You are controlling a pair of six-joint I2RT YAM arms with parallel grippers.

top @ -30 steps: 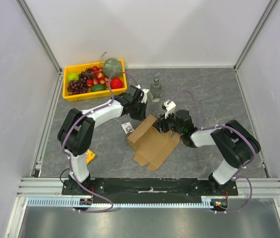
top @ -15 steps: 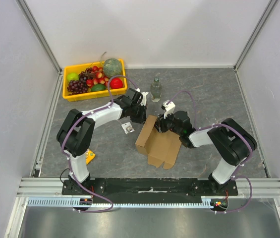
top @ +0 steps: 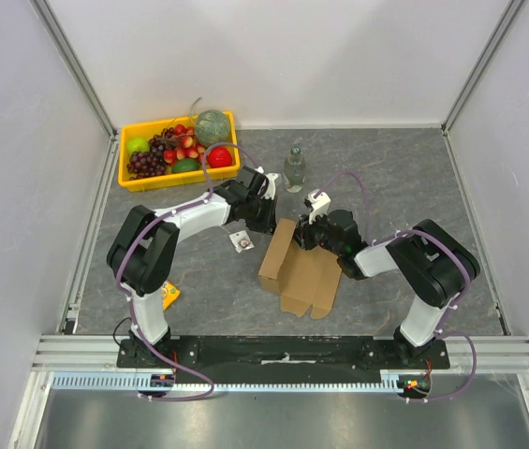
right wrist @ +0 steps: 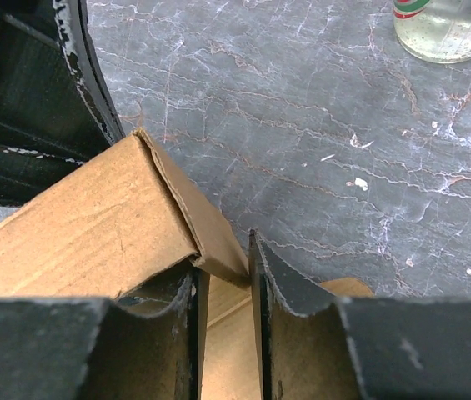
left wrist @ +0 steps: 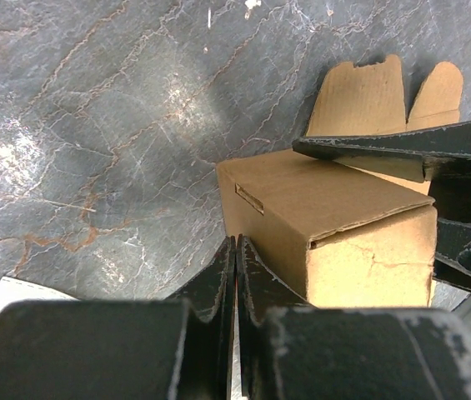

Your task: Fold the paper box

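Note:
The paper box, plain brown cardboard, lies half-formed at the table's middle, with one end raised into a boxy section and its flaps flat toward the near edge. My left gripper is shut, and its tips rest against the raised section's side wall. My right gripper sits at the raised end from the other side. Its jaws stand narrow around a folded-down flap, which spans the gap from one finger to the other. The right fingers show above the box in the left wrist view.
A yellow tray of fruit stands at the back left. A clear bottle is upright behind the box. A small white object lies left of the box, and a yellow scrap lies near the left arm's base.
The box has swung round and shifted right, its raised part standing more upright. The right jaws have narrowed onto the flap. The left gripper stayed shut and followed the box.

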